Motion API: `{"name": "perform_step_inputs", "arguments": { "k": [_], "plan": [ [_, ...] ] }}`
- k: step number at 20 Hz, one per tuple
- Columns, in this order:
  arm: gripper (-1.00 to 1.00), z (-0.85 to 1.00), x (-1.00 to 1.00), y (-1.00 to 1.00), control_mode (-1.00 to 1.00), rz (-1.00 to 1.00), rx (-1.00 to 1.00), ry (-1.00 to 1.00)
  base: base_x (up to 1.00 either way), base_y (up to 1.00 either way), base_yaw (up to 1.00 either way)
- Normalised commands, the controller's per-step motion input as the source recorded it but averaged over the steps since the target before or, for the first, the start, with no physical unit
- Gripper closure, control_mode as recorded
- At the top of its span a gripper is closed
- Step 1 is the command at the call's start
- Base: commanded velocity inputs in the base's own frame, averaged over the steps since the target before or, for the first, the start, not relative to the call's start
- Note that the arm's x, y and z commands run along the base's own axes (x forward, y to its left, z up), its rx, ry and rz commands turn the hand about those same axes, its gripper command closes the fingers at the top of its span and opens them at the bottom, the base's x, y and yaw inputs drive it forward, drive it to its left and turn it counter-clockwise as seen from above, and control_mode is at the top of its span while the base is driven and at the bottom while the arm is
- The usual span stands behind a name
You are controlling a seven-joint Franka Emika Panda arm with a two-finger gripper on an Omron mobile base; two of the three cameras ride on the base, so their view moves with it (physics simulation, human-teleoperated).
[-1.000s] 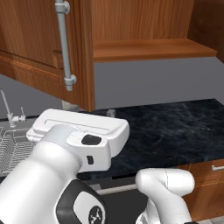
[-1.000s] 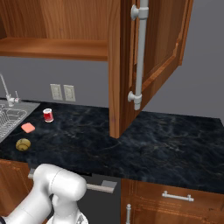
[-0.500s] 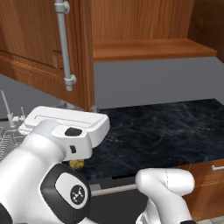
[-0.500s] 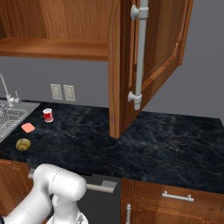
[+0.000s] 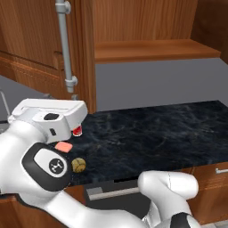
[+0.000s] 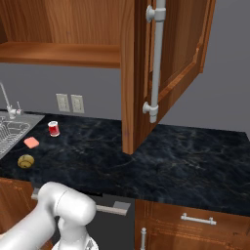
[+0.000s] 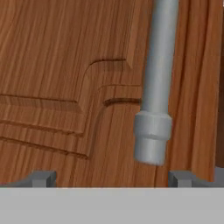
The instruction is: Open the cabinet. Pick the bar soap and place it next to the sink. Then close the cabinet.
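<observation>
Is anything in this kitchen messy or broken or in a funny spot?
Nothing looks broken or spilled. The cabinet doors hang wide open over the counter, which is the one untidy thing. The pink bar soap lies flat by the sink, with a red can upright and a small yellow-brown ball nearby.

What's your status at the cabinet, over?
Gripper open, empty, facing left door handle. Bar soap on counter beside sink. Cabinet doors both open. Nothing in the way.

I see the cabinet (image 6: 146,73) with both doors open, and the pink bar soap (image 6: 31,142) flat beside the sink (image 6: 12,133).
</observation>
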Motion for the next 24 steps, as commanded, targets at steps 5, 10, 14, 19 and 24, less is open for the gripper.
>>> {"name": "perform_step_inputs", "arguments": {
  "k": [5, 10, 14, 19, 24],
  "plan": [
    [-1.00, 0.00, 0.23, 0.23, -1.00, -0.05, -0.02, -0.02, 0.00, 0.00, 0.00],
    [-1.00, 0.00, 0.00, -0.07, -1.00, -0.08, 0.00, -0.07, 0.00, 0.00, 0.00],
    [-1.00, 0.00, 0.14, -0.33, -1.00, -0.04, 0.00, -0.01, 0.00, 0.00, 0.00],
    [-1.00, 0.01, 0.27, -0.34, -1.00, 0.00, 0.00, 0.00, 0.00, 0.00, 0.00],
    [-1.00, 0.03, 0.20, -0.32, -1.00, 0.01, 0.00, 0.00, 0.00, 0.00, 0.00]
  ]
}}
